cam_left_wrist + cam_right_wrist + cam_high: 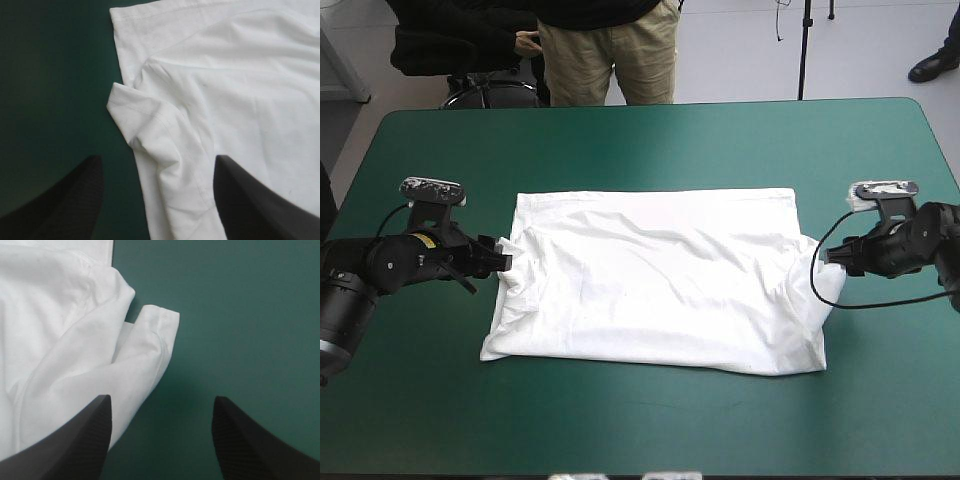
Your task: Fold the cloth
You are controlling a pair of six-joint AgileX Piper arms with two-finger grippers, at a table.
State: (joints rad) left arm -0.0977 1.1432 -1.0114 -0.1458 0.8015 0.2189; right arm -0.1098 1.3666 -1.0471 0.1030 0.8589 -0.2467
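Teal-green cover [640,140], white T-shirt [655,280] folded in half at its middle, a gripper at each sleeve.
Left gripper [503,258] and right gripper [823,262] hover at opposite sides, jaws apart: the left sleeve [145,125] lies between the left's fingers, the right sleeve [145,345] just ahead of the right's. Probably they are lined up to pinch both sleeves and fold them inward together; neither seems to grip cloth yet.

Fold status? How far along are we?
Done: the T-shirt lies folded in half on the teal-green cover, wrinkled. In hand: the left gripper and right gripper sit open at a sleeve each, gripping nothing. Left: the folds after the first; no bundle yet.
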